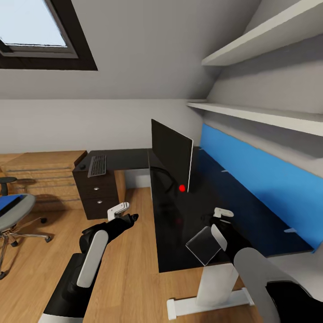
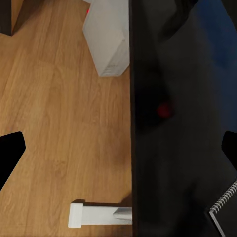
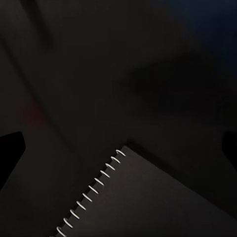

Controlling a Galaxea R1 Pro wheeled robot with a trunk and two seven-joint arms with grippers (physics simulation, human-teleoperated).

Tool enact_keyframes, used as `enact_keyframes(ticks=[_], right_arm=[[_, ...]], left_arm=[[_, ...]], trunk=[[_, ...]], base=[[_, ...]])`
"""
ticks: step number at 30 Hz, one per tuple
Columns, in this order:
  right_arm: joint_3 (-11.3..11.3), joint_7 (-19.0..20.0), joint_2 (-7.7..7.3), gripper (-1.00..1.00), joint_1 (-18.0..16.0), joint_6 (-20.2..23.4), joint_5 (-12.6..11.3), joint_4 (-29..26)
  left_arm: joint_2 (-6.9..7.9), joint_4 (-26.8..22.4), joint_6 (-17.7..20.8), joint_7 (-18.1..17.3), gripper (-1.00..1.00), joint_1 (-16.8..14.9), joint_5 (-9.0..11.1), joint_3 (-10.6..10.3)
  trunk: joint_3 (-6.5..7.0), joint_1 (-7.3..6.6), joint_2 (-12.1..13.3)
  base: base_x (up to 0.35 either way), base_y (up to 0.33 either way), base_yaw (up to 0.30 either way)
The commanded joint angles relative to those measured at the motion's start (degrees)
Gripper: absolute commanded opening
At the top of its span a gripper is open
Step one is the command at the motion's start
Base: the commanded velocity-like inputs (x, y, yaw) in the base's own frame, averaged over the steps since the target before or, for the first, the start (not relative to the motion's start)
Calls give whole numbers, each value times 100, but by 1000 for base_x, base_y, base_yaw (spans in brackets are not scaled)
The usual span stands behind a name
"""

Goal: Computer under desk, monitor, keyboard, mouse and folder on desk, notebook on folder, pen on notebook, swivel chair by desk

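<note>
Right gripper [image 1: 218, 223] hovers spread above notebook [image 3: 148, 202] on desk [image 1: 179, 233]; left [image 1: 122, 211] open.

no readable text, labels, brands, numbers or signs anywhere

The black bench [image 2: 182, 123] runs the length of the picture, its straight edge meeting the light wood floor [image 2: 59, 123]. A pale grey-white computer [image 2: 109, 42] stands on the floor right against that edge, a red speck at its corner. A dim red glow on the glossy top may be a reflection. The bench's white foot [image 2: 96, 215] lies on the floor. A spiral-bound dark notebook [image 2: 226, 212] rests on the bench. The left hand's [image 2: 121, 148] dark fingertips [image 2: 10, 153] stand wide apart.
</note>
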Motion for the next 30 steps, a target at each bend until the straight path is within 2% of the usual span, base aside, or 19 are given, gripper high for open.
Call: enact_keyframes(ticks=[1,30], right_arm=[[28,-39,-2,100,-2,32,-33,-4],[32,-39,65,100,-2,25,-27,70]], left_arm=[[-1,-4,10,58,100,-4,61,-2],[-8,3,10,65,100,-4,56,-4]], trunk=[[-25,23,-46],[-546,660,-1209]], base=[[0,0,0],[0,0,0]])
